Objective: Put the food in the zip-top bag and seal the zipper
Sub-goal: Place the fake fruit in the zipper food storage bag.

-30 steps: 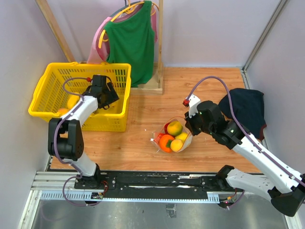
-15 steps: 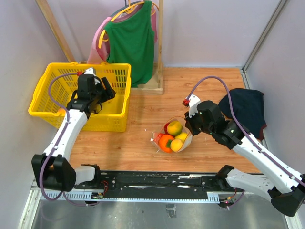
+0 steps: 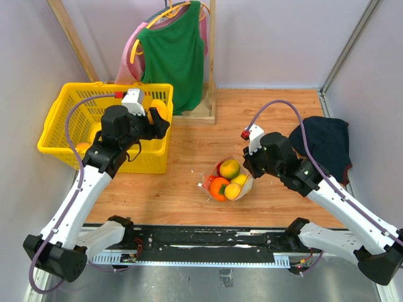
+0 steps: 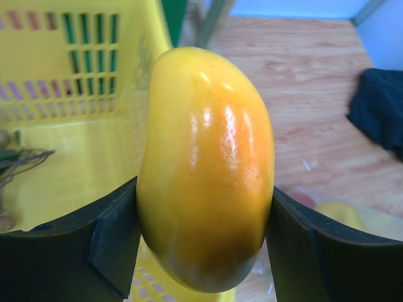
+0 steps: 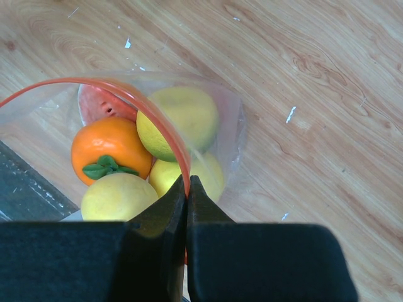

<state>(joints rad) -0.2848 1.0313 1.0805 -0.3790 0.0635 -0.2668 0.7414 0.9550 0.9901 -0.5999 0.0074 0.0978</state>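
A glossy toy mango (image 4: 208,170) is shaded yellow to orange, the slotted plastic basket (image 4: 63,157) is coloured yellow, and the clear plastic bag (image 5: 236,132) is edged by a red-orange strip (image 5: 94,80).

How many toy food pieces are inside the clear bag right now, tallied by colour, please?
Yellow: 3 (yellow-green piece, near yellow piece, pale yellow piece)
Orange: 1 (orange piece)
Red: 1 (red piece)
Total: 5 in the zip-top bag; the mango in the left tool is not counted.
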